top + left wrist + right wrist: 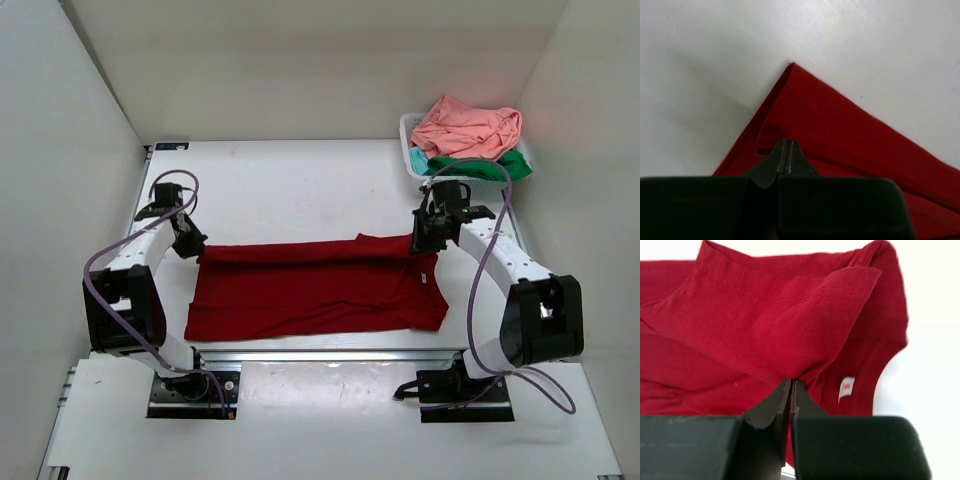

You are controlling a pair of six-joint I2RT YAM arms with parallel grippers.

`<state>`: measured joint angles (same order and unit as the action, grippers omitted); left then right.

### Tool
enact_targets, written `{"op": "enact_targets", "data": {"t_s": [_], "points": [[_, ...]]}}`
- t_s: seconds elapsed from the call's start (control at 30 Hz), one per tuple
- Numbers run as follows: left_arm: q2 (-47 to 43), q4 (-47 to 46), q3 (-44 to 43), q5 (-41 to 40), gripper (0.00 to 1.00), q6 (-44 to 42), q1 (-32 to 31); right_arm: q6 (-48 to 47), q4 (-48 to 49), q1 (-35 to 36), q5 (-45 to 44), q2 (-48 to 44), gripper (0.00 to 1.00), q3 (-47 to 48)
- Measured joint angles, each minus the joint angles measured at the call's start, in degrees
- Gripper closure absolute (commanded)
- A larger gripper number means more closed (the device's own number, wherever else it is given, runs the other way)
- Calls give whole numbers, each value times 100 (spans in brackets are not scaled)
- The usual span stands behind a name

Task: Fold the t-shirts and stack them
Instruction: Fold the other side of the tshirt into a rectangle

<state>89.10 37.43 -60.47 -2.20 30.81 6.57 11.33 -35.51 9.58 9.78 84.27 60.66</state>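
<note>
Dark red t-shirt (315, 290) is partly raised off the table, long axis left to right; left gripper (190, 245) and right gripper (425, 240) each pinch its far edge, one at either end.

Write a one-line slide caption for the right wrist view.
The right gripper pinches a raised fold of the dark red t-shirt, neck label showing, white table beyond.

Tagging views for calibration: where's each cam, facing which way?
Top external: above, behind both arms, looking down at table, dark red t-shirt, basket.
Left wrist: on left arm, looking past left gripper pinching shirt's corner.
Right wrist: on right arm, past right gripper pinching cloth by label.
All share the shirt.
</note>
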Motion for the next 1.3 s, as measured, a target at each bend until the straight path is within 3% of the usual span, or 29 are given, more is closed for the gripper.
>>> {"op": "enact_targets", "data": {"t_s": [0.23,0.53,0.97,1.13,1.2,1.3], "points": [[-535,39,743,-37,100,-146,0,22,162,-2,83,-551,100,-813],[-660,13,1095,-107,100,-214,9,74,363,13,114,-861,100,-1469],[-415,-162,831,-192,100,-234,90,116,780,203,157,-874,99,-2044],[-415,-195,741,-254,89,-240,83,103,828,197,168,-874,100,-2074],[-422,-166,761,-295,78,-236,98,85,866,197,170,-874,100,-2096],[-459,-140,802,-409,69,-227,133,55,907,188,188,-874,100,-2153]]}}
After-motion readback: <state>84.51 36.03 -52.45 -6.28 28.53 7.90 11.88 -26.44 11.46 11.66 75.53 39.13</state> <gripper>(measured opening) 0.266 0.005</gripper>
